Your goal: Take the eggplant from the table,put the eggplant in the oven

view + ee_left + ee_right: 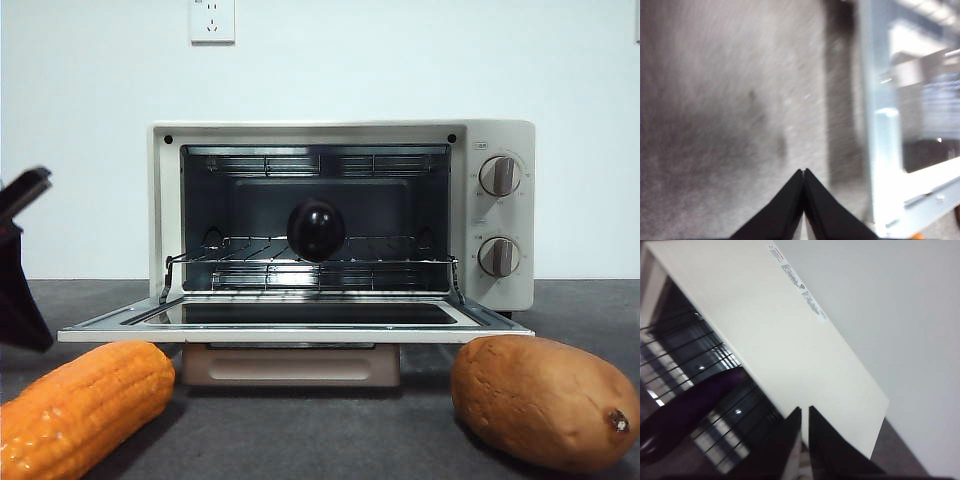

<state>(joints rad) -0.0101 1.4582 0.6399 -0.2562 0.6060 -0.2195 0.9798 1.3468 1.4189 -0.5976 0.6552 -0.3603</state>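
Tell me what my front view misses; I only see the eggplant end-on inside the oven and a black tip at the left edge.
Observer: The right wrist view shows the eggplant lying lengthwise on the wire rack, purple and long.
Operator: Report the right gripper.
Observer: The right gripper is above the oven top, jaws nearly together, holding nothing.
Operator: Now the left one.
Observer: The left gripper is shut and empty over the table, beside the open oven door; the picture is blurred.
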